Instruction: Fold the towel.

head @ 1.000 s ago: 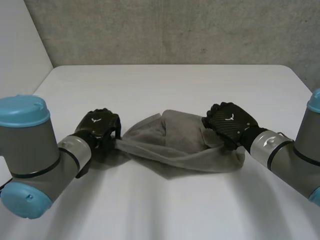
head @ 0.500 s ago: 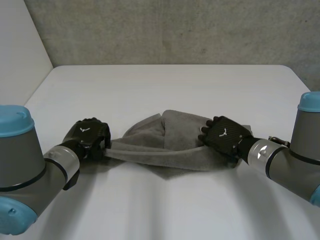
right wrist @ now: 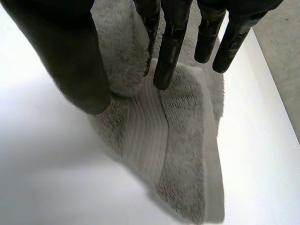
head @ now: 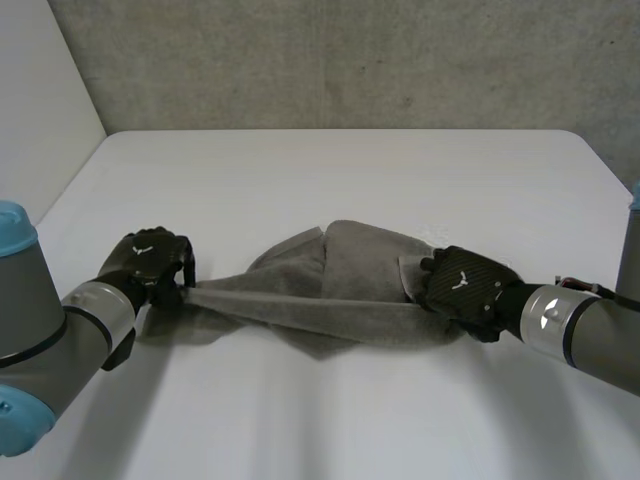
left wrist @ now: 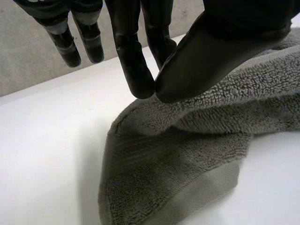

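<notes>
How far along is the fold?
Done: no fold yet; the towel lies bunched on the table. In hand: the left hand pinches one end and the right hand holds the opposite end, with a taut band of cloth between them. Left: spread it flat, then fold it.

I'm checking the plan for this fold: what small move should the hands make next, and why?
Probably pull the left hand and the right hand apart, low over the table. Each hand pinches one side of the towel, whose middle lies bunched and creased, so it likely needs stretching flat before any fold.
</notes>
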`<state>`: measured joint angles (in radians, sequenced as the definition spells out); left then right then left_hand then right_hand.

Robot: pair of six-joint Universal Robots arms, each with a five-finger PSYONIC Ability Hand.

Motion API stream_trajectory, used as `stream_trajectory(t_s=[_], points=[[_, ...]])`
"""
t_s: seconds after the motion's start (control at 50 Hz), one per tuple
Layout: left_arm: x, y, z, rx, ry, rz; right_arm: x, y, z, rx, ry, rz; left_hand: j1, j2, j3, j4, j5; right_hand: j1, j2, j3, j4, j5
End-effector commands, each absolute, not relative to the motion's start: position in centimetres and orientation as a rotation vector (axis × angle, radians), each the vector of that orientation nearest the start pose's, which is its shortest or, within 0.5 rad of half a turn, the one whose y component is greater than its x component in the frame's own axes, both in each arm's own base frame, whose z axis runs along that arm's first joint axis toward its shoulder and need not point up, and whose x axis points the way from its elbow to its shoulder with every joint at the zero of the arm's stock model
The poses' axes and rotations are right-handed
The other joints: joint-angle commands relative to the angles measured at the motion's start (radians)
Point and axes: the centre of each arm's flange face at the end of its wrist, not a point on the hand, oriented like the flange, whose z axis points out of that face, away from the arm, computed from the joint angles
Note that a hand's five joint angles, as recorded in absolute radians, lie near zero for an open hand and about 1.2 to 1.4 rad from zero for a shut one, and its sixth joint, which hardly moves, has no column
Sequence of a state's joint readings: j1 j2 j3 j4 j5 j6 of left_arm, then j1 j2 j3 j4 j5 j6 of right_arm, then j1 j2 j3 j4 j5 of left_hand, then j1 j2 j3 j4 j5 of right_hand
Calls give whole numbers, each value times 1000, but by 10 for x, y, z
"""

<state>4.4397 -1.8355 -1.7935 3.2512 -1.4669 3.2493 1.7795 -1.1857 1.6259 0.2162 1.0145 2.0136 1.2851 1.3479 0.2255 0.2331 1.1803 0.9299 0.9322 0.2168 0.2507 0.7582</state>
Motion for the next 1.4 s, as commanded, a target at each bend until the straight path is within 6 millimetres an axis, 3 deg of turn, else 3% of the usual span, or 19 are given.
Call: stream_trajectory(t_s=[0.02, 0.06, 0.3, 0.34, 0.4, 0.46, 0.56, 0.68, 0.74, 0.84, 0.9, 0.94, 1.04, 1.12, 1.16, 1.22, 1.32, 1.4], points=[[-214, -254, 177, 605, 2682, -1858, 232, -249, 174, -1867, 1874, -1505, 111, 48, -51, -59, 41, 247, 245, -42, -76, 244], [-217, -251, 180, 634, 2691, -1877, 235, -243, 173, -1822, 1839, -1473, 111, 48, -51, -59, 41, 465, 463, -42, -76, 463], [-221, -246, 188, 687, 2697, -1925, 241, -233, 168, -1766, 1792, -1431, 111, 48, -51, -59, 41, 466, 464, -42, -76, 464], [-221, -245, 188, 687, 2697, -1925, 241, -237, 168, -1745, 1801, -1453, 111, 48, -51, -59, 41, -134, -136, -42, -76, -137], [-221, -245, 187, 687, 2699, -1923, 240, -243, 170, -1717, 1814, -1513, 111, 48, -51, -59, 41, -336, -339, -42, -76, -339], [-220, -246, 188, 686, 2698, -1926, 240, -247, 173, -1691, 1823, -1542, 111, 48, -51, -59, 41, -419, -421, -42, -76, -422], [-220, -245, 188, 683, 2698, -1925, 243, -251, 197, -1582, 1815, -1647, 111, 48, -51, -59, 41, -578, -580, -42, -76, -580], [-220, -244, 189, 681, 2698, -1928, 249, -248, 202, -1575, 1788, -1653, 111, 48, -51, -59, 41, -575, -577, -42, -76, -578], [-219, -242, 187, 682, 2705, -1920, 256, -244, 198, -1589, 1767, -1635, 111, 48, -51, -59, 41, -563, -565, -42, -76, -566], [-219, -243, 187, 680, 2703, -1922, 262, -246, 171, -1593, 1792, -1538, 111, 48, -51, -59, 41, -496, -498, -42, -76, -499], [-218, -243, 187, 678, 2703, -1922, 264, -246, 165, -1593, 1797, -1514, 111, 48, -51, -59, 41, -472, -474, -42, -76, -475], [-218, -243, 187, 678, 2703, -1922, 266, -246, 153, -1591, 1811, -1468, 111, 48, -51, -59, 41, -390, -393, -42, -76, -393], [-218, -244, 188, 675, 2701, -1924, 266, -247, 146, -1587, 1825, -1445, 111, 48, -51, -59, 41, -156, -158, -42, -76, -158], [-218, -243, 188, 675, 2701, -1924, 265, -249, 146, -1586, 1834, -1446, 111, 48, -51, -59, 41, 9, 7, -42, -76, 7], [-217, -245, 188, 664, 2700, -1925, 262, -249, 151, -1579, 1848, -1441, 111, 48, -51, -59, 41, 412, 410, -42, -76, 409], [-216, -244, 188, 666, 2702, -1923, 261, -248, 154, -1577, 1856, -1430, 111, 48, -51, -59, 41, 466, 464, -42, -76, 464], [-219, -238, 184, 692, 2725, -1899, 251, -241, 185, -1543, 1892, -1438, 111, 48, -51, -59, 41, 466, 464, -42, -76, 464], [-221, -236, 181, 716, 2739, -1885, 250, -241, 191, -1520, 1904, -1438, 111, 48, -51, -59, 41, 466, 464, -42, -76, 464]])
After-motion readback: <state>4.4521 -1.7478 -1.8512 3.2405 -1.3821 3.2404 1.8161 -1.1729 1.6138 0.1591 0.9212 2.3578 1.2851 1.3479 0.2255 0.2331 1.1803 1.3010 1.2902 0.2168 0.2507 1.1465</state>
